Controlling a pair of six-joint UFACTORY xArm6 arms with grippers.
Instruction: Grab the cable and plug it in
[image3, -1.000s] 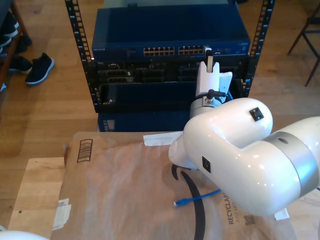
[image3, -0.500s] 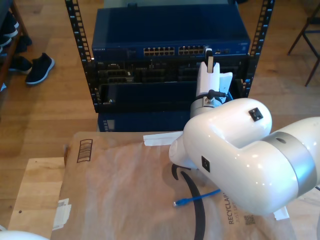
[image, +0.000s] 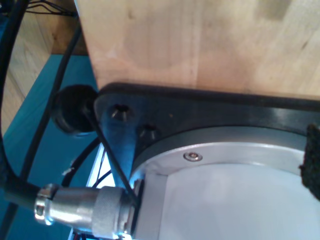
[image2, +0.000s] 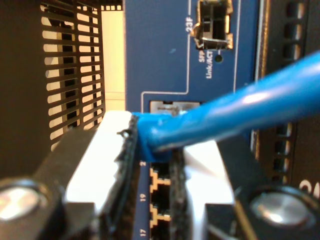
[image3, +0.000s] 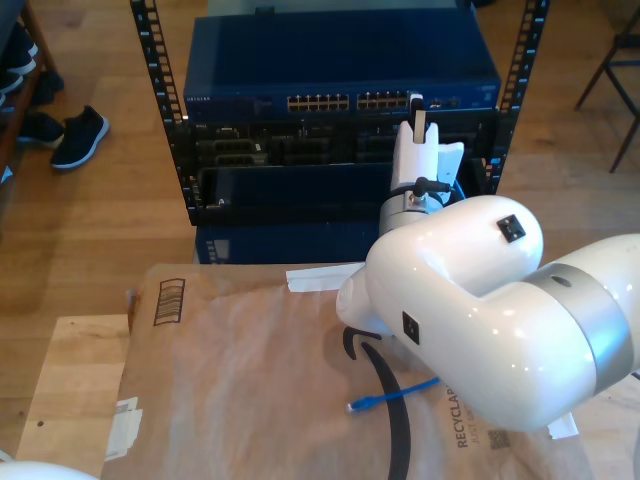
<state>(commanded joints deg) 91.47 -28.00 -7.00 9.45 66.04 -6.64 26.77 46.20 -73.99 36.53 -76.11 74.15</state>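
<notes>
My second hand (image2: 150, 165) was clamped on the cable (image2: 220, 117), its black pads pinching the blue jacket just behind the end, right in front of the blue switch (image2: 165, 60) and its row of ports. In the exterior view that hand (image3: 419, 112) sat at the switch (image3: 340, 60) face in the rack (image3: 150, 90), toward that view's right. The cable's other end (image3: 385, 398) lay loose on brown paper (image3: 250, 380) covering the counter (image3: 70, 390), its plug near the white arm (image3: 480, 300). The first wrist view looked at a metal base (image: 215, 165), a cable connector (image: 85, 212) and a wooden surface (image: 200, 40); my first hand was open.
</notes>
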